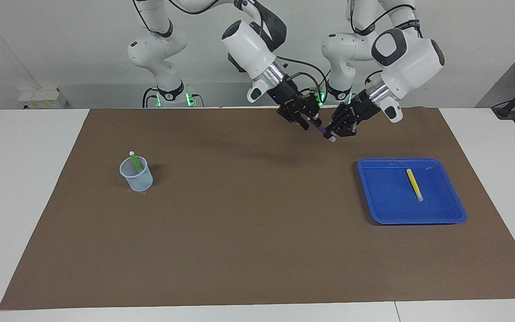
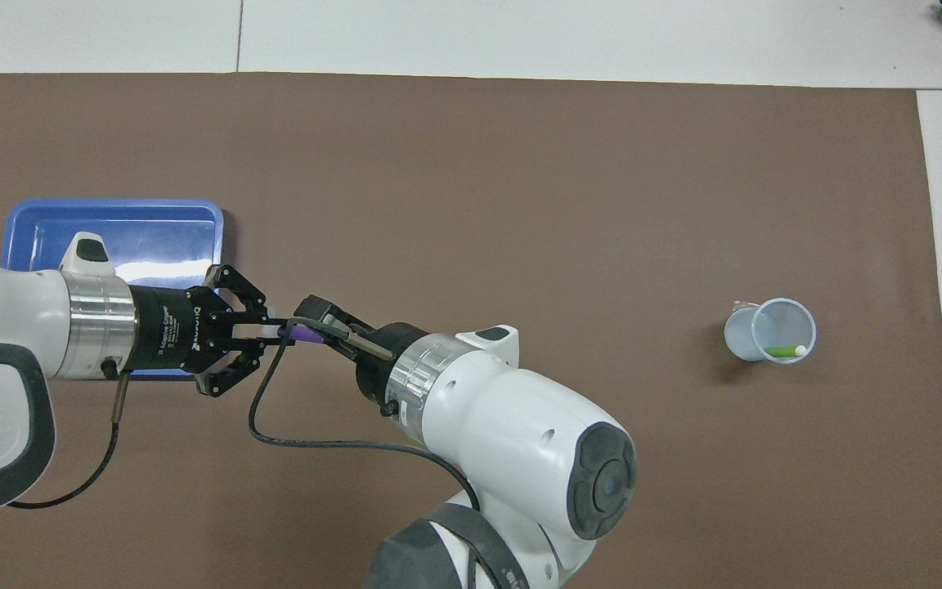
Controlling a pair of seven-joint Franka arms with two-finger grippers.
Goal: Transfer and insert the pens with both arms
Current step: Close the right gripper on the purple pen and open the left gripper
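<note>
Item, purple pen (image 1: 319,129): I have it in mid-air between my two grippers, above the brown mat. Left gripper (image 1: 330,133) clamped on its lower, whitish end; right gripper (image 1: 310,123) around the upper end, whether gripping yet I cannot tell. I judge it light, stiff, smooth-barrelled, liable to slip or swivel; best held across the barrel, clear of the other fingers
</note>
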